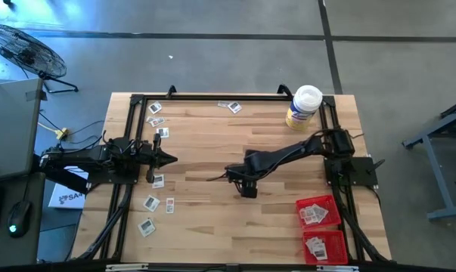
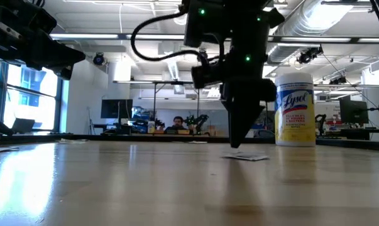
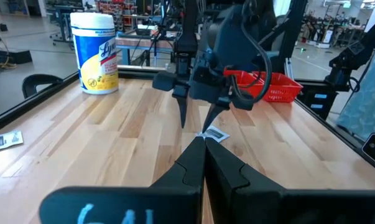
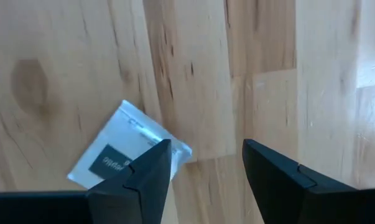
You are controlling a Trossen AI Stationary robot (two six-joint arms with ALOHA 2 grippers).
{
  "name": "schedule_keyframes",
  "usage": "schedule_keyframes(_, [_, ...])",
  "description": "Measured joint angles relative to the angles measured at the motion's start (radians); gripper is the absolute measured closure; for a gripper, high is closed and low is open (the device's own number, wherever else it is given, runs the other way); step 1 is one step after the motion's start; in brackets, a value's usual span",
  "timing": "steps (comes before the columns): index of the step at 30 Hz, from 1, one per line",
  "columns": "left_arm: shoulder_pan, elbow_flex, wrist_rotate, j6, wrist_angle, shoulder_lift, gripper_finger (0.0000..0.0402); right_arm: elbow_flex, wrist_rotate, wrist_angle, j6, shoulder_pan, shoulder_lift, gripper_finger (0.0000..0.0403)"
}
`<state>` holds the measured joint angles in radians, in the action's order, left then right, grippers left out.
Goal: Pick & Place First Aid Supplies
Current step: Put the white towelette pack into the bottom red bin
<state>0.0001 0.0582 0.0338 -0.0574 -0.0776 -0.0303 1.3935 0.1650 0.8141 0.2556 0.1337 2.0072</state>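
Yellow white-lidded wipes jar [image 1: 303, 107] near table's [image 1: 212, 219] far right corner; floor fan [image 1: 25, 51] off the far left corner.

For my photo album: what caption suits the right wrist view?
The right gripper, fingers open, hovers over a packet lying flat on the wooden table.

The pale plank wooden tabletop [image 4: 63, 56] is smooth, satin — faintly reflective. The small white packet [image 4: 115, 155] at lower left looks glossy, crinkled plastic. The dark fingers [image 4: 143, 180] — matt plastic.
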Motion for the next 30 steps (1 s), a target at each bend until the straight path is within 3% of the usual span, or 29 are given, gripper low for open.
schedule_keyframes(5, [0.0,0.0,0.0,0.0,0.0,0.0,0.04,-0.003,-0.02,0.015,0.008,0.0,0.001,0.021])
schedule_keyframes(14, [0.0,0.0,0.0,0.0,0.0,0.0,0.04,-0.122,-0.093,-0.175,-0.007,0.006,-0.009,0.021])
schedule_keyframes(18, [0.0,0.0,0.0,0.0,0.0,0.0,0.04,-0.161,-0.07,-0.188,-0.027,0.013,-0.01,0.0217])
schedule_keyframes(30, [0.0,0.0,0.0,0.0,0.0,0.0,0.04,-0.185,-0.081,-0.204,0.012,0.011,-0.012,0.0308])
